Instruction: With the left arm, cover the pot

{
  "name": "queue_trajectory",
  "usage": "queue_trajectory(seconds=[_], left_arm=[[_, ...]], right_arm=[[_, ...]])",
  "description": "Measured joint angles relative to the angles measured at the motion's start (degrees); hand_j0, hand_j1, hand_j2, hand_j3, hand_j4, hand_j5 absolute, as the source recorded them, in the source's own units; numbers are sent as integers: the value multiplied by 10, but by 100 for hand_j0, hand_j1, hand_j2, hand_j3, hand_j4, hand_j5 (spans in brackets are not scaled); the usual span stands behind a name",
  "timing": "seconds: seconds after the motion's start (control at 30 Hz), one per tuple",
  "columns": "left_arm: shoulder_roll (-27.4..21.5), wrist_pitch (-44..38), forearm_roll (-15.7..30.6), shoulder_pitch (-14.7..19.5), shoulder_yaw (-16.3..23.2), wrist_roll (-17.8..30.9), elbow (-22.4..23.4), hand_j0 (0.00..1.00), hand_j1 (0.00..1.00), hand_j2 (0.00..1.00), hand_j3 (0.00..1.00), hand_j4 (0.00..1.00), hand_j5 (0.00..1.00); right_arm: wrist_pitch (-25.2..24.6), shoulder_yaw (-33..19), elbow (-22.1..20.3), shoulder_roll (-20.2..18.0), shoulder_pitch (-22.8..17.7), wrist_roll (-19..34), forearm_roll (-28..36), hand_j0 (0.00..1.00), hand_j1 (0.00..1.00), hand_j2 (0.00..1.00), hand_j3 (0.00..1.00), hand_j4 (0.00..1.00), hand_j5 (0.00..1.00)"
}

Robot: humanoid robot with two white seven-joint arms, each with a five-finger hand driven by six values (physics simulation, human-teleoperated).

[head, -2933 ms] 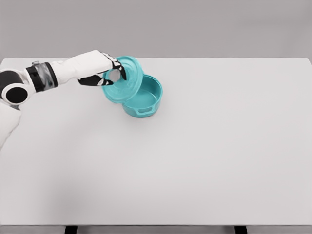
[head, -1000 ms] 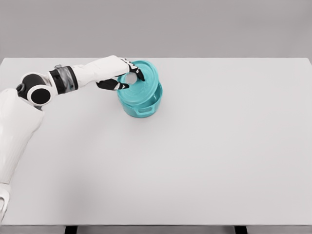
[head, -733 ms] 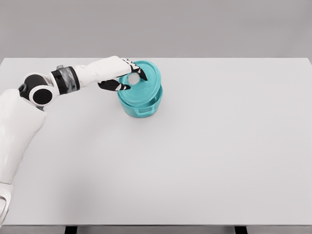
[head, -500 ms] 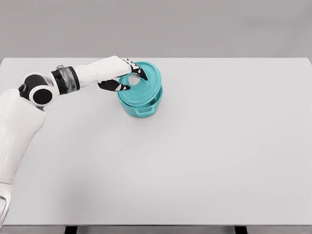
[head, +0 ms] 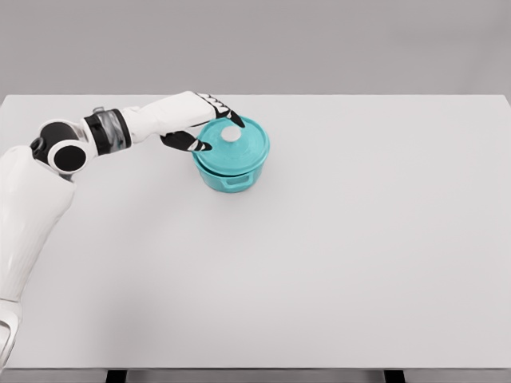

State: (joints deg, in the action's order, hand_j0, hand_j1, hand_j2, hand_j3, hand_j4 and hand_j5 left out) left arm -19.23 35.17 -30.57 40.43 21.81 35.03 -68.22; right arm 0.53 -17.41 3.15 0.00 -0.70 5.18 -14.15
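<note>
pot (head: pixel 231 169) round teal, flat lid (head: pixel 233 146) seated, pale knob; left hand (head: pixel 209 121) fingers spread, released.

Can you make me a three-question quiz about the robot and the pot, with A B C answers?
1. Where is the pot on the table?
A. far left part
B. near right corner
C. dead centre

2. What colour is the lid?
A. red
B. teal
C. yellow

3. How is the lid now?
A. lying on the table
B. flat on the pot
C. held high above the pot

Answers: 1 A, it stands toward the far left by the left hand; 2 B, teal like the pot; 3 B, it sits level on the rim.
</note>
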Motion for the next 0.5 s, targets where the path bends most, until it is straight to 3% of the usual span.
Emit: queue_trajectory(seconds=[0.03,0.07,0.13,0.27,0.43,0.5], left_arm=[[-1,0,2,2,-1,0,-2,98,98,98,98,98,98],[-2,0,3,2,-2,0,-5,100,100,100,100,100,100],[-13,0,13,-2,-5,0,-19,100,100,100,100,100,100],[-71,0,73,-18,-4,0,-52,100,100,100,100,100,100],[-172,0,182,-69,-8,0,-102,100,100,100,100,100,100],[-200,0,213,-114,-23,0,-110,100,100,100,100,100,100]], right_arm=[[0,0,0,0,1,0,0,100,100,100,100,100,100],[0,0,0,0,0,0,0,100,100,100,100,100,100],[0,0,0,0,0,0,0,100,100,100,100,100,100],[0,0,0,0,0,0,0,100,100,100,100,100,100],[0,0,0,0,0,0,0,100,100,100,100,100,100],[0,0,0,0,0,0,0,100,100,100,100,100,100]])
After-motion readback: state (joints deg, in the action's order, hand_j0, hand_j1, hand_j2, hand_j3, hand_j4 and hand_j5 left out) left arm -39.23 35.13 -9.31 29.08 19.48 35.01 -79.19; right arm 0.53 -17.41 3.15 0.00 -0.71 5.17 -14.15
